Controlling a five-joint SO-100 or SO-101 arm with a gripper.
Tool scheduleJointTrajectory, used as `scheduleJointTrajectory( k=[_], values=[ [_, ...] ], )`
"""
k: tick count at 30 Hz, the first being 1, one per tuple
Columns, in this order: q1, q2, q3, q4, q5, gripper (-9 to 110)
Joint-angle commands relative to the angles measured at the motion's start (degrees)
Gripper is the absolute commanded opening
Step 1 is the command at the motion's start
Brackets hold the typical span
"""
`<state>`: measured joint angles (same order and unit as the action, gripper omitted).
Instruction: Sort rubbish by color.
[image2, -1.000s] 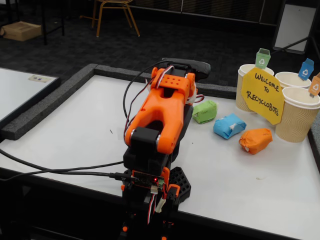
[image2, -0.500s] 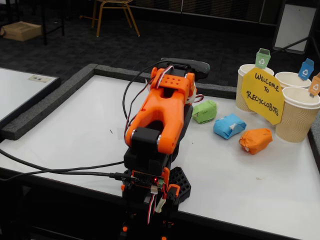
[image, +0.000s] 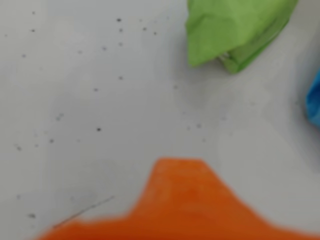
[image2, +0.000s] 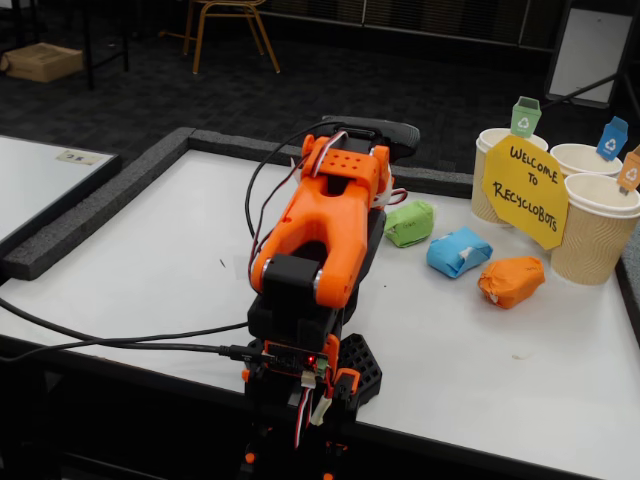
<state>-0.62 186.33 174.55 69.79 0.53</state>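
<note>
nothing is sorted yet: the gripper, its jaw state impossible to tell, hovers beside the green lump, with blue lump and orange lump near the cups, so reaching comes next.

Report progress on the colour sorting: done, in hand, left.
Done: nothing that shows. The green lump, blue lump and orange lump all lie on the table, outside the three paper cups.
In hand: nothing; the arm sits folded and no lump is gripped. The wrist view shows the green lump ahead, untouched.
Left: all three lumps; the jaws' state cannot be told.
</note>
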Motion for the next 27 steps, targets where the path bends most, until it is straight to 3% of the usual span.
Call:
scheduleJointTrajectory(
  k=[1, 18, 27],
  values=[
    [-1.32, 1.93, -1.76, -0.26, 0.79, 0],
    [-3.08, 1.85, -1.85, -0.26, 0.62, 0],
    [4.31, -6.42, -10.37, -9.76, 0.44, 7]
  ],
)
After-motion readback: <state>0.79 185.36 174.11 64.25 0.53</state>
